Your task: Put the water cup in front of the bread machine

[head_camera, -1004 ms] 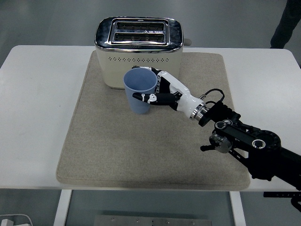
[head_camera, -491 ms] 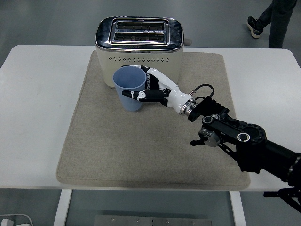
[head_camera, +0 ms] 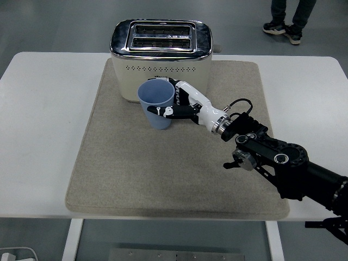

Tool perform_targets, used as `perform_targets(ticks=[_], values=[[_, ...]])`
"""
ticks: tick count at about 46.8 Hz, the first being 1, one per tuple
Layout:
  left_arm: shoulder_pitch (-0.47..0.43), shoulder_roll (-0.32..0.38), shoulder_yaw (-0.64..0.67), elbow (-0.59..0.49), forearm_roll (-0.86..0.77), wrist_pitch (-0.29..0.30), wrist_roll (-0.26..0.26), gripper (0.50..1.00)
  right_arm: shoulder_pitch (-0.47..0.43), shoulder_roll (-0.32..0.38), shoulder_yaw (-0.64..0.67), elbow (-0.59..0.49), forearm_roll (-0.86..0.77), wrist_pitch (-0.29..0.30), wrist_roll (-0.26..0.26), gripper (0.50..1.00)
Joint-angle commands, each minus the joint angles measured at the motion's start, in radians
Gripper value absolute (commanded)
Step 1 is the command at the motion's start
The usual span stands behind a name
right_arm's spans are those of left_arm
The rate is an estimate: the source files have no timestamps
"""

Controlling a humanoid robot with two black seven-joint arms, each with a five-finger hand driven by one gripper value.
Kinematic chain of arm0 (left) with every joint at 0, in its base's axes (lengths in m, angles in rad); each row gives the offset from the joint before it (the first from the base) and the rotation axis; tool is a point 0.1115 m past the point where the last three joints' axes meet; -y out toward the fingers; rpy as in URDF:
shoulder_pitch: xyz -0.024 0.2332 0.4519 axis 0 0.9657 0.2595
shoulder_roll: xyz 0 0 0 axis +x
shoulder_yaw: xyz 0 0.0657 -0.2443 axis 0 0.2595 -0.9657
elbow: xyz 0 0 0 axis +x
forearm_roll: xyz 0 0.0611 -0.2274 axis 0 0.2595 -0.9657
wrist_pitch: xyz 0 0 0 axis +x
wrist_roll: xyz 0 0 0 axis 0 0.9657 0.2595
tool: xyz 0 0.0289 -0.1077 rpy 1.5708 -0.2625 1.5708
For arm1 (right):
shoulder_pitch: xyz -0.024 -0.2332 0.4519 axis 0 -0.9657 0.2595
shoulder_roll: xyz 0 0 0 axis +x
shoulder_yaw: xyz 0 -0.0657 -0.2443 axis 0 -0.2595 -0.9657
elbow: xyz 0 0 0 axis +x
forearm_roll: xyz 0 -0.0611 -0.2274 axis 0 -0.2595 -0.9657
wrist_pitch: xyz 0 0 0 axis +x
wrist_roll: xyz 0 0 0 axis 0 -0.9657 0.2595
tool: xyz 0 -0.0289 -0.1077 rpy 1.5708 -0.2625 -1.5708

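Note:
A blue water cup (head_camera: 157, 104) stands upright on the beige mat (head_camera: 136, 174), just in front of the cream and chrome bread machine (head_camera: 160, 57) at the back of the mat. My right hand (head_camera: 176, 103) is curled around the cup's right side, thumb across its front and fingers behind it. The black right arm (head_camera: 277, 163) reaches in from the lower right. I cannot tell whether the cup's base touches the mat. The left arm is out of view.
The mat covers the middle of the white table (head_camera: 43, 125). A person's legs and shoes (head_camera: 285, 19) show at the top right, beyond the table's far edge.
My right hand carried the cup left toward the bread machine, then shifted it slightly back right. The person at the top has walked left.

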Motion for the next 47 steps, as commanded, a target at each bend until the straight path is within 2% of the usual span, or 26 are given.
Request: perform_targets(ticks=[1, 18, 31, 47], values=[[0.0, 0.0, 0.0, 0.0, 0.001, 0.0, 0.0, 1.0, -0.003, 0.0, 0.0, 0.0, 0.0, -0.002, 0.0, 0.672], [0.0, 0.0, 0.0, 0.0, 0.001, 0.0, 0.0, 1.0, -0.036, 0.0, 0.002, 0.002, 0.0, -0.029, 0.001, 0.686], [0.0, 0.0, 0.0, 0.0, 0.001, 0.0, 0.0, 1.0, -0.054, 0.0, 0.011, 0.003, 0.005, -0.032, 0.006, 0.819], [0.0, 0.0, 0.0, 0.0, 0.001, 0.0, 0.0, 1.0, -0.065, 0.0, 0.012, 0.006, 0.005, -0.032, 0.006, 0.895]])
